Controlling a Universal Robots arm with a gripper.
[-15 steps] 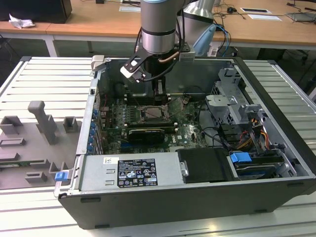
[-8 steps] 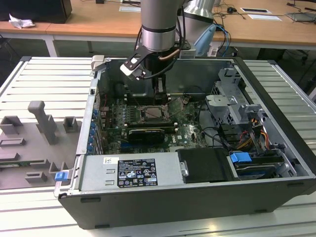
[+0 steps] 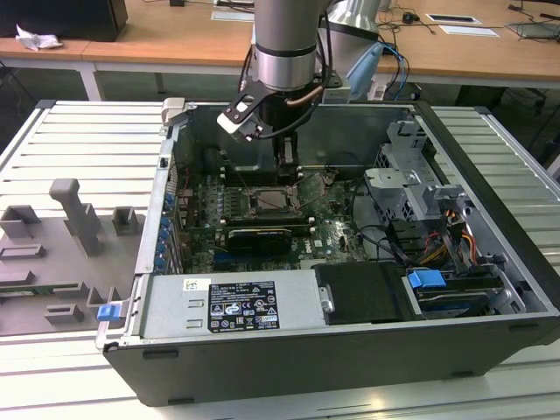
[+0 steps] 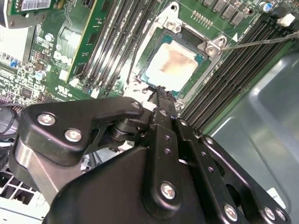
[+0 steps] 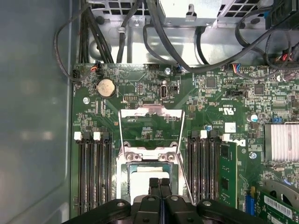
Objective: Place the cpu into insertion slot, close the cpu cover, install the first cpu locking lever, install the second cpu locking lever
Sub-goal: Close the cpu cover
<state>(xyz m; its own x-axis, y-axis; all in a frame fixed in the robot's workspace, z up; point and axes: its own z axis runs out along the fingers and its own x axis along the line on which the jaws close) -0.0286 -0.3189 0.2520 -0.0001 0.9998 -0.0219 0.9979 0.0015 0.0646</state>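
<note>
And the tally right now: one cpu (image 4: 174, 63), one insertion slot (image 4: 205, 46), one cpu cover (image 5: 150, 111), two banks of memory slots (image 5: 93, 172), one round coin battery (image 5: 105, 87), and one open computer case (image 3: 262, 354) on the table (image 3: 79, 140).

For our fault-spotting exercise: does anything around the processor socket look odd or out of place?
Yes. In the second wrist view the chip in the socket has a brownish smear across its pale metal top. A thin wire lever beside it angles out over the memory slots, apparently unlatched.
</note>
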